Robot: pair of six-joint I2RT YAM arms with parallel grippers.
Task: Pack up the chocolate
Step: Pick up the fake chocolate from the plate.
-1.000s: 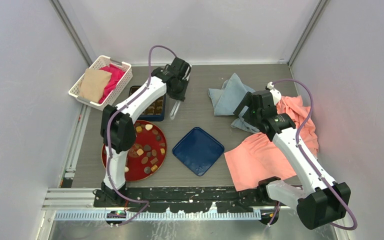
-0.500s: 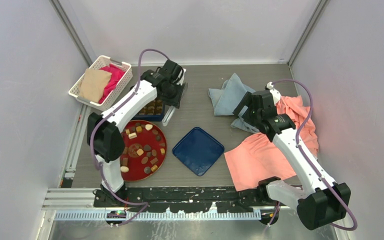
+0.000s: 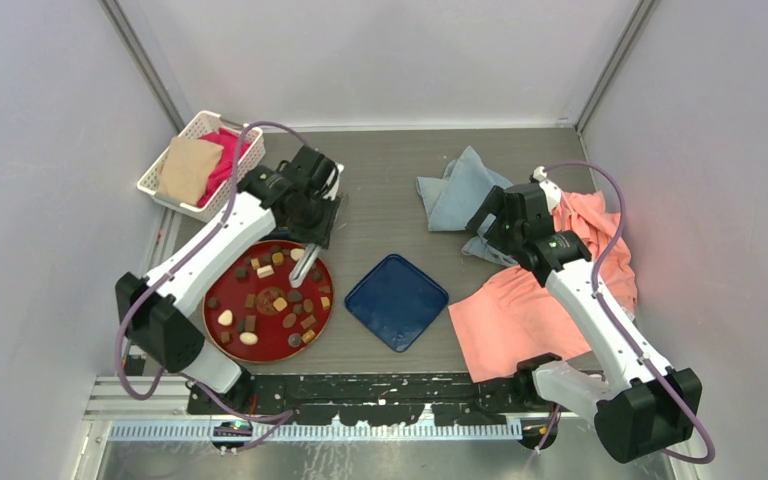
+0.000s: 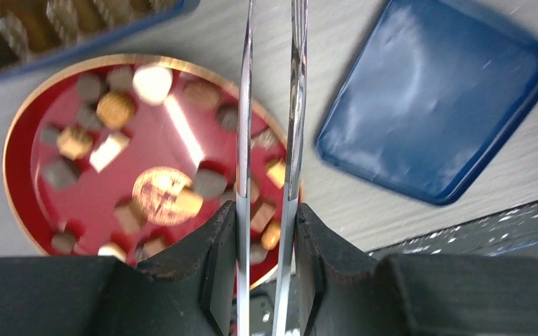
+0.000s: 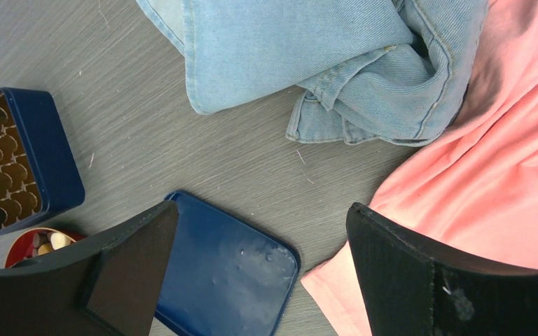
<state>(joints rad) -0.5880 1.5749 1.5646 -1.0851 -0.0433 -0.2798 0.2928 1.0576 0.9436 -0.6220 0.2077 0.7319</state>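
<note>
Lying scattered on red plate [image 3: 271, 346]: chocolate [image 3: 225, 317] (brown, tan, cream; square, round).

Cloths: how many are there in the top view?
4: the blue denim cloth at the back, the salmon cloth on the right, the tan cloth and the magenta cloth in the white basket; more may lie hidden underneath.

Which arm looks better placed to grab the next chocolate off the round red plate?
Left. The left pincer holds thin metal tongs above the round red plate of chocolates; the right pincer hangs open by the blue denim cloth.
</note>
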